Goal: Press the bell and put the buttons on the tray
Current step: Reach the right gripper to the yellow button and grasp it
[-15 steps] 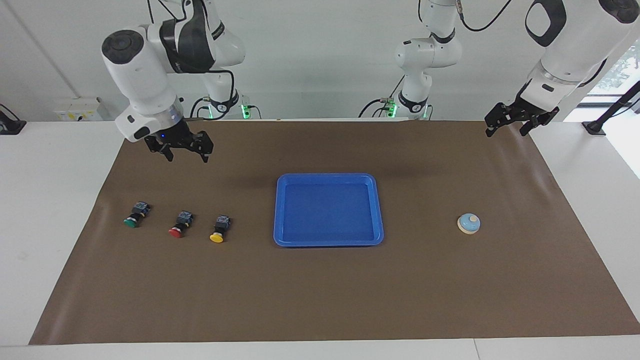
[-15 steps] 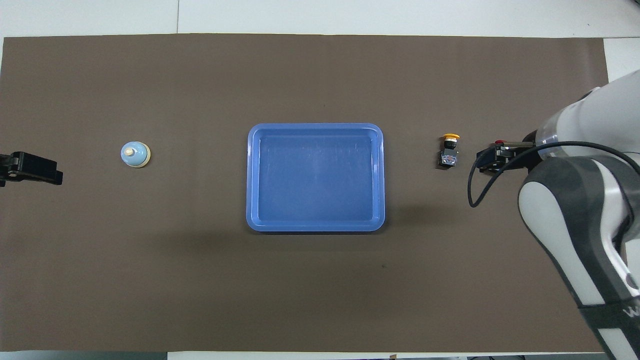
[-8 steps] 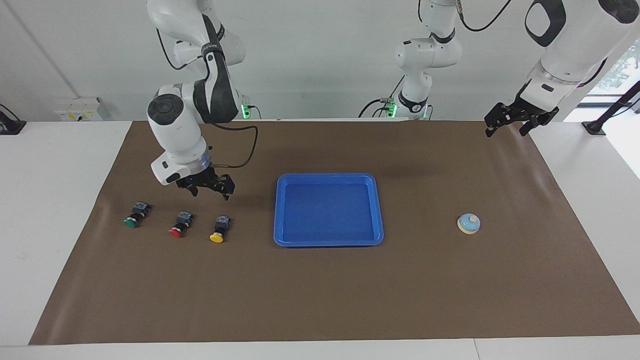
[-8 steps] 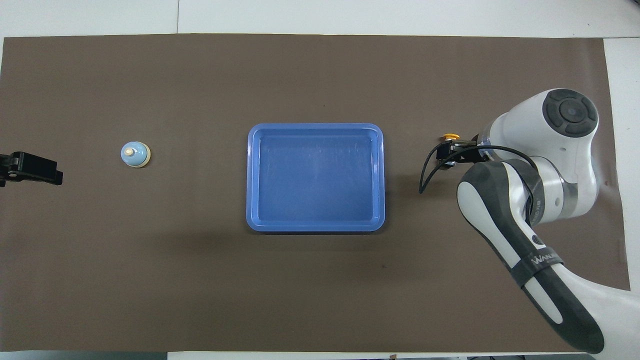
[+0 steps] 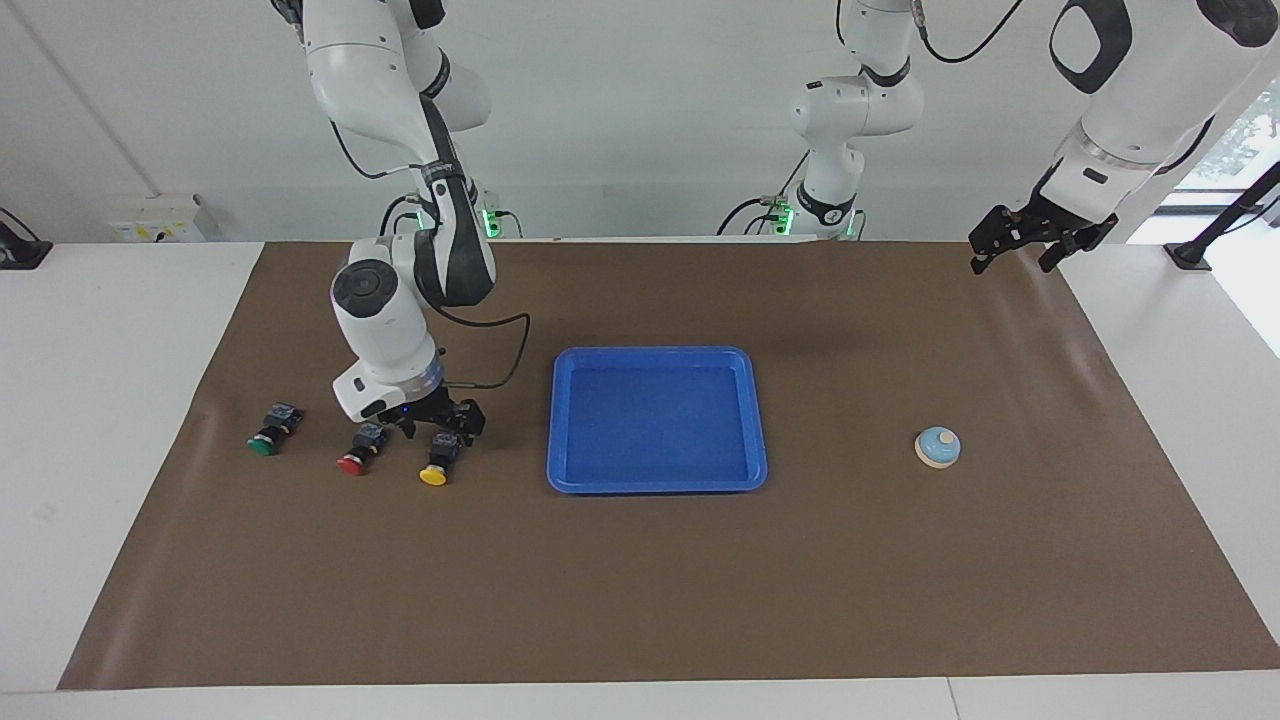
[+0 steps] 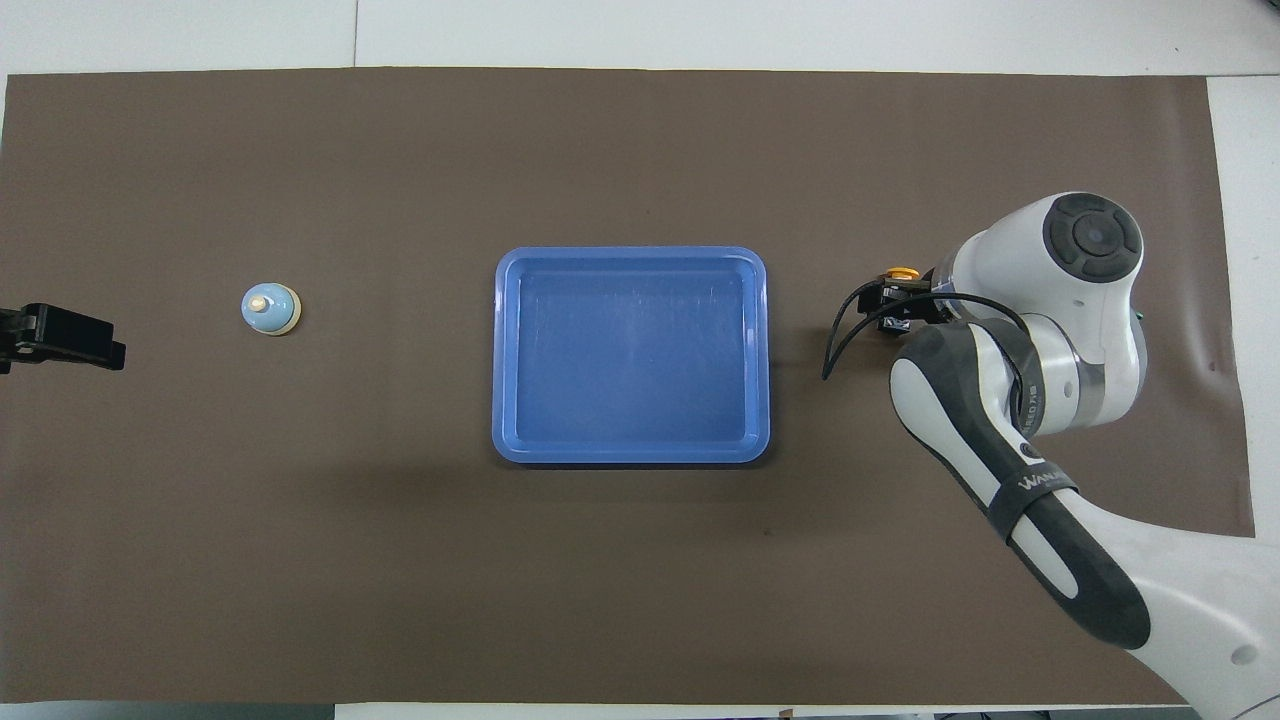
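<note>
My right gripper point(image 5: 441, 425) is low over the yellow button point(image 5: 437, 459), fingers spread to either side of its black body, nothing pinched yet. The red button point(image 5: 360, 449) lies just beside, the green button point(image 5: 271, 431) farther toward that end. All 3 lie apart from the tray point(image 5: 656, 486). Advice: centre on the body, avoid nudging the red one. My left gripper point(image 5: 1031, 238) waits; it is open. The bell point(image 5: 938, 447) is unpressed.

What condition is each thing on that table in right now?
Bright blue plastic tray: empty.
Yellow-capped push-button: lying on the mat, right gripper down over it.
Red-capped push-button: lying on the mat.
Green-capped push-button: lying on the mat.
Light blue dome bell: upright, untouched.
Left gripper: waiting, raised.
</note>
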Controlling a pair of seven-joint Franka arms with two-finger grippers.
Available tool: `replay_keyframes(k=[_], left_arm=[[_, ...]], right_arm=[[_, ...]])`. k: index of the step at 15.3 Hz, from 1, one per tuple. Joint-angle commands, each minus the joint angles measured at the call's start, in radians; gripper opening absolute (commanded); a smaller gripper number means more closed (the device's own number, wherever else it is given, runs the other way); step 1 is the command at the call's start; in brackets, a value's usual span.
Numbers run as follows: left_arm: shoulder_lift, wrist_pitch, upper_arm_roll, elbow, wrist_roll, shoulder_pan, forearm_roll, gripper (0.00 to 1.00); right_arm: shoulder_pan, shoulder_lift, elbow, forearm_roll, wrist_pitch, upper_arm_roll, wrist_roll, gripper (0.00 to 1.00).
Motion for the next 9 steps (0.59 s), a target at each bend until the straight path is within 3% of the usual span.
replay_keyframes(k=[1, 3, 5, 6, 7, 8, 9], left_arm=[[-0.005, -0.014, 0.000, 0.007, 0.008, 0.004, -0.011, 1.00], [-0.005, -0.014, 0.000, 0.007, 0.008, 0.004, -0.011, 1.00], [-0.005, -0.014, 0.000, 0.007, 0.008, 0.004, -0.011, 1.00], [-0.005, -0.014, 0.000, 0.007, 0.008, 0.004, -0.011, 1.00], [-0.005, -0.014, 0.000, 0.007, 0.008, 0.004, -0.011, 1.00], [-0.005, -0.014, 0.000, 0.009, 0.008, 0.004, -0.011, 1.00], [-0.005, -0.014, 0.000, 0.007, 0.008, 0.004, -0.011, 1.00]], right_arm=[[-0.006, 0.058, 0.035, -0.007, 0.043, 0.001, 0.017, 1.00], [-0.005, 0.065, 0.035, -0.007, 0.049, 0.001, 0.033, 0.97], [-0.005, 0.067, 0.034, -0.008, 0.049, 0.001, 0.037, 0.82], [-0.003, 0.067, 0.034, -0.008, 0.046, 0.001, 0.043, 0.60], [-0.002, 0.067, 0.034, -0.008, 0.042, 0.001, 0.060, 0.28], [-0.002, 0.065, 0.034, -0.008, 0.037, 0.002, 0.082, 0.06], [-0.002, 0.065, 0.035, -0.008, 0.034, 0.004, 0.088, 0.00]])
